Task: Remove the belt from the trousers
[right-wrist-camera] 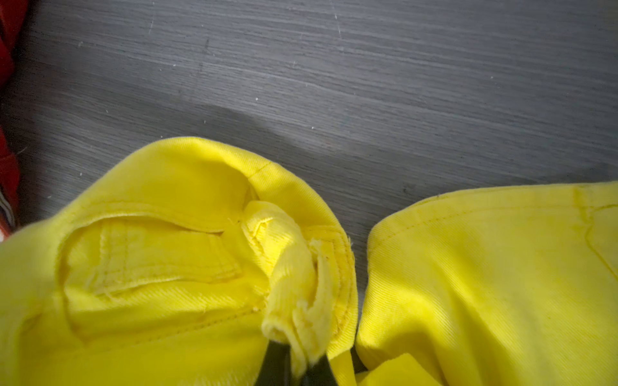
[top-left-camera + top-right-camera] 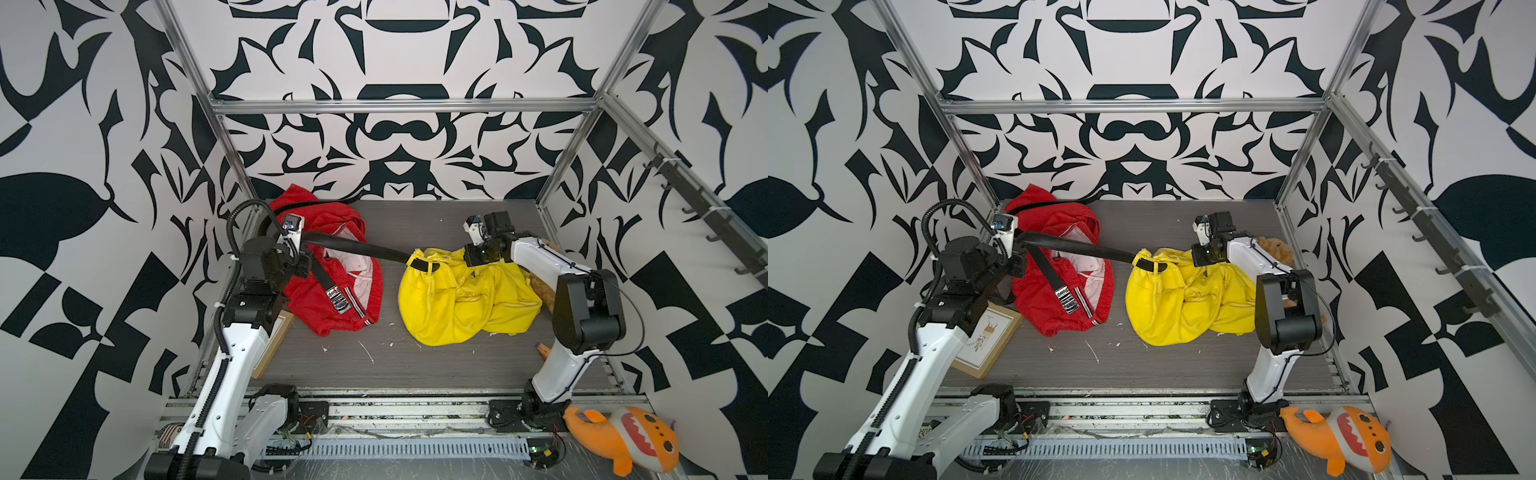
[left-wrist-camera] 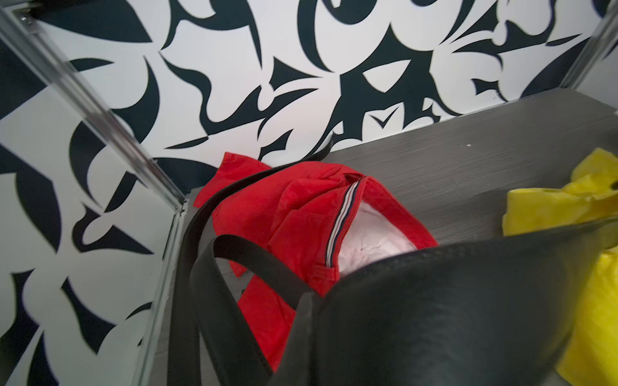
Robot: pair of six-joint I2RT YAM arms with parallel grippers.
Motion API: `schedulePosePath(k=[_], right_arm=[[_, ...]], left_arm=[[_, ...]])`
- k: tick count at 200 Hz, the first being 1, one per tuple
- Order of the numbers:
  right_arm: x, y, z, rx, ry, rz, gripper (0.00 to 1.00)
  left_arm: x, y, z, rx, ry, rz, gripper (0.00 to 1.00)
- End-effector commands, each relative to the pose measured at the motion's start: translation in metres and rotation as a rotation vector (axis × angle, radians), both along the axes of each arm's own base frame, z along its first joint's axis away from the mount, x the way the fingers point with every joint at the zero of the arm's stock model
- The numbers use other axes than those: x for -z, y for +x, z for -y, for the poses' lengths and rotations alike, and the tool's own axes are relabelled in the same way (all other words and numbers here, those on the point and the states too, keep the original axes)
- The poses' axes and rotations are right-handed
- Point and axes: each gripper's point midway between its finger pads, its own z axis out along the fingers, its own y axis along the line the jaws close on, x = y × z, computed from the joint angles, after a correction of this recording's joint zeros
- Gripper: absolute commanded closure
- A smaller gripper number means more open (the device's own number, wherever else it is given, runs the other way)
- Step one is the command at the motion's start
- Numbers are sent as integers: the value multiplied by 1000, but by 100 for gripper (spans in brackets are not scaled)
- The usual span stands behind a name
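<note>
dark grey wood-grain counter (image 2: 415,365): black leather belt (image 2: 357,249) runs taut from a loop of the yellow cotton trousers (image 2: 457,303) to left end effector (image 2: 305,253), clamped tight on it. right end effector (image 1: 296,366) nips a waistband fold. advise: pull in line with loops, anchor held firm.

Left arm (image 2: 241,349) bent, left fingers (image 2: 303,267) tight together; right arm (image 2: 582,307) folded, right fingers (image 1: 275,365) (black) narrowly pinched.
</note>
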Motion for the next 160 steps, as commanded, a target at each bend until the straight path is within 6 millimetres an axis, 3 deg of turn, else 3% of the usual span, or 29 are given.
schedulePosePath(k=[1, 8, 11, 23, 38, 67, 83, 107, 131, 160], right_arm=[[-35, 1, 10, 8, 14, 69, 53], [-50, -3, 3, -12, 43, 99, 23], [-56, -5, 1, -16, 52, 113, 17], [-79, -14, -7, -28, 75, 169, 8], [-104, -30, -14, -32, 97, 224, 4], [-124, -75, -46, -76, 186, 263, 2], [-114, -99, -72, -97, 203, 264, 2], [-79, -124, -107, -121, 210, 239, 5], [-40, -134, -136, -154, 189, 199, 9], [-4, -128, -148, -123, 161, 178, 13]], left_arm=[[-36, 2, 24, 39, -6, 89, 100], [-34, 0, 30, 52, 7, 82, 100], [-32, 0, 32, 54, 9, 79, 100], [-30, -2, 32, 51, 4, 76, 100], [-27, -2, 29, 34, 2, 74, 100], [-28, -2, 29, 26, -17, 79, 100], [-37, -4, 28, 22, -34, 104, 100], [-56, -7, 32, 44, -67, 138, 100], [-68, -9, 36, 64, -100, 144, 100], [-76, -12, 38, 76, -130, 157, 100]])
